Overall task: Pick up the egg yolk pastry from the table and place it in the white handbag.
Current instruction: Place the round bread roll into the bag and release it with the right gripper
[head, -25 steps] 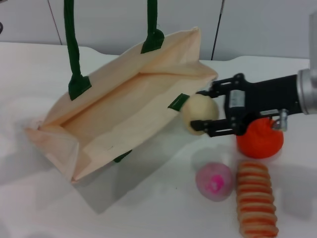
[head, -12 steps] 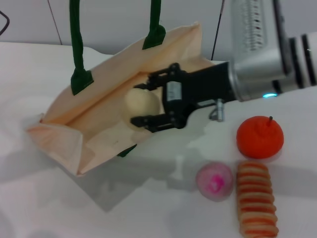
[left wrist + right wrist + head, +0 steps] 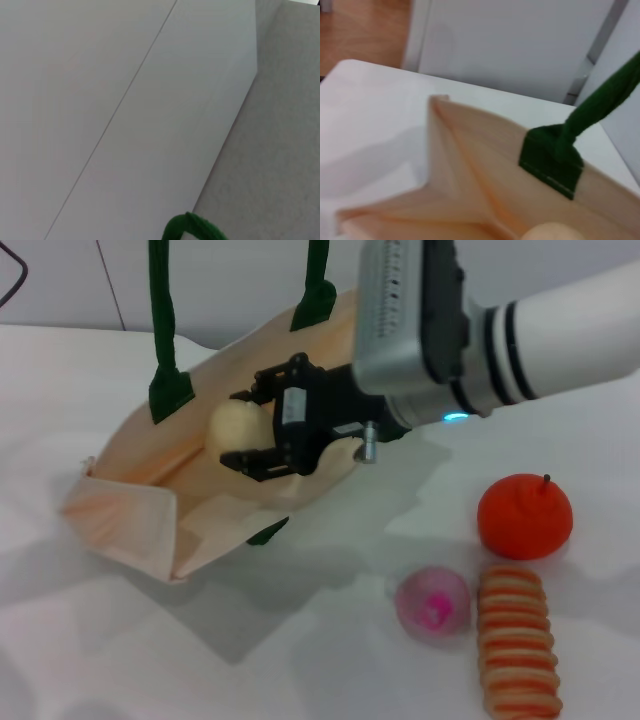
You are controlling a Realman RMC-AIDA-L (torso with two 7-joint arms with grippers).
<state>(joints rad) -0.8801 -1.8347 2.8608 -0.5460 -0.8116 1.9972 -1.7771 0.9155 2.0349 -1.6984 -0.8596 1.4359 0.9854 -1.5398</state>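
The black fingers (image 3: 262, 462) of the right gripper (image 3: 245, 425) are closed around the egg yolk pastry (image 3: 232, 425), one above it and one below, so the pale ball sits pinched between them and lifted clear of the table (image 3: 330, 640). It hangs over the open mouth of the white handbag (image 3: 150, 510), well inside the rim and above the bag's inner fold. In the right wrist view a sliver of the pastry shows at the edge, with the bag's creased interior and one green handle tab (image 3: 551, 160) straight ahead of it.

What matters now is that the bag's cavity lies directly beneath the ball, so letting go should drop it inside rather than on the rim. The right arm is the only one near; the left gripper does not show anywhere I can make out, though a green handle loop in its wrist view suggests it may be holding the bag up.

Half a second ago the ball was just past the bag's near edge; it has since travelled further along the opening, toward the left handle (image 3: 160, 310). The orange fruit (image 3: 524, 515), pink ball (image 3: 432, 605) and striped roll (image 3: 518, 642) have not moved.
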